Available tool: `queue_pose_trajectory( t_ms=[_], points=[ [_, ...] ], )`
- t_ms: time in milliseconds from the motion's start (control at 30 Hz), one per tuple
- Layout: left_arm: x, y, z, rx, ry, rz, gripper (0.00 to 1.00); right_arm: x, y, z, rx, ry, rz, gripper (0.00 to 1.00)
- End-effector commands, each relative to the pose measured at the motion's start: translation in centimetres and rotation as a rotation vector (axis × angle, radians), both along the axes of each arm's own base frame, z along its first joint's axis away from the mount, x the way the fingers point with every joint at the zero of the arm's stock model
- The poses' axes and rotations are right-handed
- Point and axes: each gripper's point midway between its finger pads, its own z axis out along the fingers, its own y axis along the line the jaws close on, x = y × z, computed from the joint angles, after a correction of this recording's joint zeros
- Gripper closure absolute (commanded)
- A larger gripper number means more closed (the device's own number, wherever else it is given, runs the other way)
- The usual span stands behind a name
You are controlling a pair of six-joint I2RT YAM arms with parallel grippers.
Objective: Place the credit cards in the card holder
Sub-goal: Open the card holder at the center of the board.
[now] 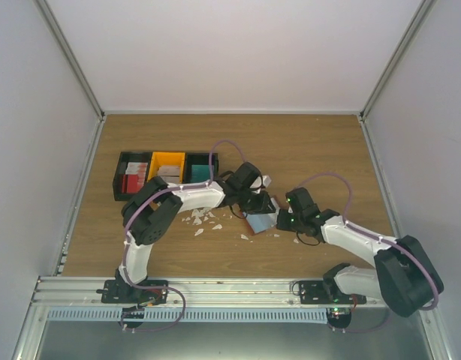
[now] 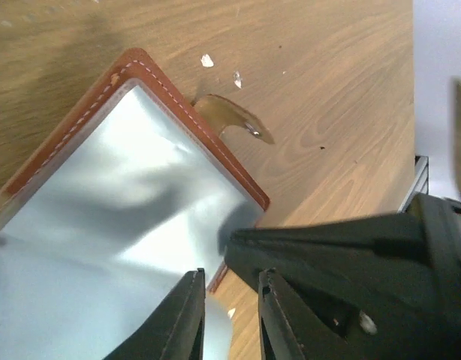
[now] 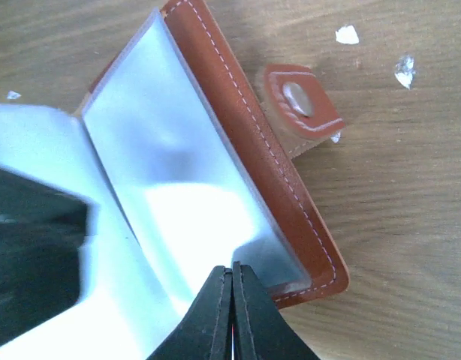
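We identify the card holder (image 3: pixel 242 142) as a reddish-brown leather wallet with pale stitching along its rim, lying open on the table (image 1: pixel 313 150) with clear plastic sleeves exposed. A short snap tab (image 3: pixel 302 101) with a metal stud projects from one leather edge and lies flat on the wood. The holder sits near the middle of the table, between the two grippers and well apart from the bins. In the top view it lies skewed to the table edges. In the right wrist view its stitched long edge runs diagonally from upper left to lower right, with the tab pointing away to the right. The left gripper (image 2: pixel 231 274) has its fingers standing close with a leaf of sleeve between them, but it is partly open and opening, not clamped on the card holder. The right gripper (image 3: pixel 232 267) has its fingers pressed together, tips at the sleeve's lower edge. We cannot tell whether a leaf is caught there. At the far left, three compartments stand in a row. The left black bin (image 1: pixel 119 178) holds red and white credit cards (image 1: pixel 130 184), the orange bin (image 1: pixel 168 157) holds pale cards, and the right black bin (image 1: pixel 212 166) holds teal cards. White scraps (image 1: pixel 199 219) lie scattered near the holder.
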Motion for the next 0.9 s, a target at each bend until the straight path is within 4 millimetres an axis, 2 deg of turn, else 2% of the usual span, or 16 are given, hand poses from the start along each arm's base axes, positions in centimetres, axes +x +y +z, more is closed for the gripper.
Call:
queue_pose_trajectory(
  t_ms=[0, 167, 233, 333, 567, 867],
  points=[
    [0.0, 1.9, 3.1, 0.012, -0.123, 0.048, 0.76, 0.6, -0.7, -0.9, -0.028, -0.014, -0.011, 0.95],
    [-1.1, 4.7, 2.2, 0.075, -0.146, 0.079, 0.71, 0.7, -0.1, -1.2, -0.010, -0.007, 0.004, 0.94],
    [-1.4, 5.6, 1.7, 0.096, -0.145, 0.098, 0.65, 0.8, 0.1, -1.3, -0.006, -0.002, 0.014, 0.93],
    [-1.7, 6.4, 0.9, 0.114, -0.136, 0.117, 0.60, 0.8, 0.4, -1.5, -0.009, 0.010, 0.034, 0.91],
    [-1.8, 6.4, 0.2, 0.110, -0.122, 0.130, 0.65, 0.4, 0.6, -2.4, -0.030, 0.053, 0.078, 0.84],
    [-1.3, 8.3, -2.0, 0.217, -0.128, 0.182, 0.70, -2.0, 0.7, -4.3, -0.127, 0.131, 0.123, 0.74]
  ],
)
